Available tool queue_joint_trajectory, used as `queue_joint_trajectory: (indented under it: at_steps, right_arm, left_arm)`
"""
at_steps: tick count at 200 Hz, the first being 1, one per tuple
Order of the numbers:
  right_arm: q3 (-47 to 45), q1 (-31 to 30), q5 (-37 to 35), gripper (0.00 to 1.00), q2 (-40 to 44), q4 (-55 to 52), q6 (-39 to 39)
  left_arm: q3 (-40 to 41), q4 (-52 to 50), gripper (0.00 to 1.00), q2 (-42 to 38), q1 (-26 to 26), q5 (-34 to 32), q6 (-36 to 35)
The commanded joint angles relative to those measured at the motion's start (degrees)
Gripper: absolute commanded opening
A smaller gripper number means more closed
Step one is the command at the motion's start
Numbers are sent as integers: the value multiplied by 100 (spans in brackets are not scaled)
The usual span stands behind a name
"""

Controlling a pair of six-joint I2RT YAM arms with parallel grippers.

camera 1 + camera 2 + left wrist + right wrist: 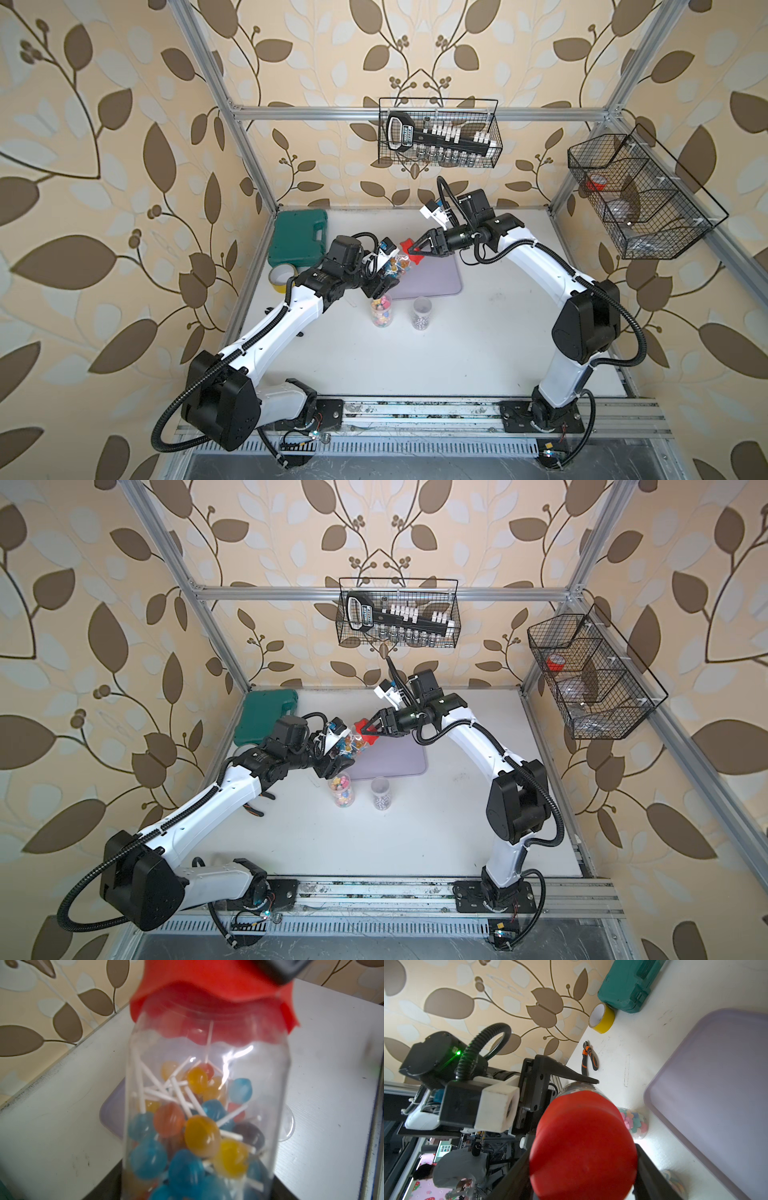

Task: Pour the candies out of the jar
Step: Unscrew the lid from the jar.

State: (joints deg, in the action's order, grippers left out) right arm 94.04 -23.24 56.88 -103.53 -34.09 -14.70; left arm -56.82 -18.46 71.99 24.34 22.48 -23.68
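Observation:
A clear jar (394,266) (207,1088) is held tilted above the table at the lavender tray's left edge, with my left gripper (380,283) shut round its body. Inside lie the candies (201,1136): round blue, yellow and orange lollipops on white sticks. A red lid (416,261) (207,993) (583,1147) caps the jar's mouth. My right gripper (413,250) (583,1169) comes in from the right, its fingers (652,1178) pressed against both sides of the lid. In both top views the two grippers meet at the jar (348,746).
The lavender tray (440,278) (716,1095) lies under and right of the jar. Two more clear jars stand in front: one with pastel pieces (381,309), one with dark-and-white pieces (422,313). A green case (297,241), yellow tape (280,276) and pliers (588,1059) lie left.

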Motion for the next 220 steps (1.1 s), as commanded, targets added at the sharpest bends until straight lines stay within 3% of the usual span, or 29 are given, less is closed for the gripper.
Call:
queue_joint_trajectory:
  at_steps: [1,52,122,220]
  right_arm:
    - [-190,-41,894,56,233,280,710]
    - [-392,88,1322,55,440,326,1563]
    - [-489,188,1765,55,702,420,2082]
    - [-526,321,1718,53,849,468,2078]
  left_arm:
    - [-292,387,68,47,21,686,163]
    - [-531,207,68,202,-193,1850,438]
    - [-784,101,69,454,-403,3237,771]
    - [-855,-17,69,565,-500,3582,751]
